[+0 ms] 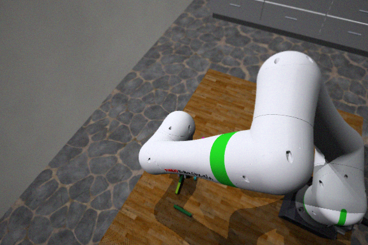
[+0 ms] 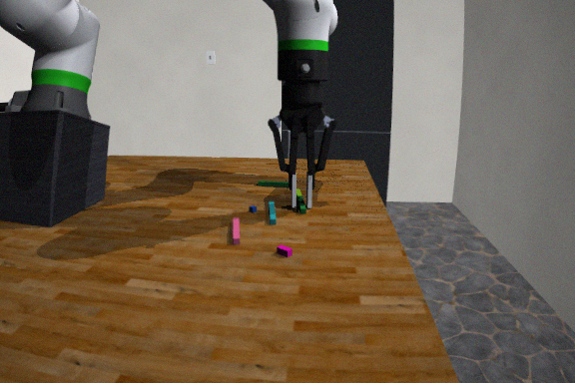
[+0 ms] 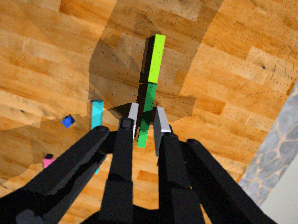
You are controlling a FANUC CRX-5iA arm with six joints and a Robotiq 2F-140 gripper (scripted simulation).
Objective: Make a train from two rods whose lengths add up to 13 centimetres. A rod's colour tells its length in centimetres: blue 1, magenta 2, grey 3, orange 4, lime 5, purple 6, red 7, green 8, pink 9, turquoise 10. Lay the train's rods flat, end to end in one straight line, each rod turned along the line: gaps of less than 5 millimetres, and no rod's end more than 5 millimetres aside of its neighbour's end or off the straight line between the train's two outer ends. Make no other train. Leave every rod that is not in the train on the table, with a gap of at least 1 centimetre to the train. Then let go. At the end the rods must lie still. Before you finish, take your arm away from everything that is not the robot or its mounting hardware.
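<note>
A lime rod (image 1: 177,188) (image 2: 298,192) (image 3: 157,57) lies flat, end to end with a green rod (image 2: 302,209) (image 3: 151,95). They look nearly in one straight line, with no clear gap visible in the wrist view. My gripper (image 2: 301,205) (image 3: 146,115) is slightly open, pointing down at table height. Its fingers stand on both sides of the green rod, with a little space beside it, and hold nothing. The arm hides the gripper in the top view.
A turquoise rod (image 2: 272,212) (image 3: 97,114) lies beside the green rod. A blue rod (image 2: 253,209) (image 3: 68,121), a pink rod (image 2: 236,228) (image 3: 48,160) and a magenta rod (image 2: 285,250) lie farther off. Another green rod (image 1: 183,210) (image 2: 273,184) lies beyond the lime one.
</note>
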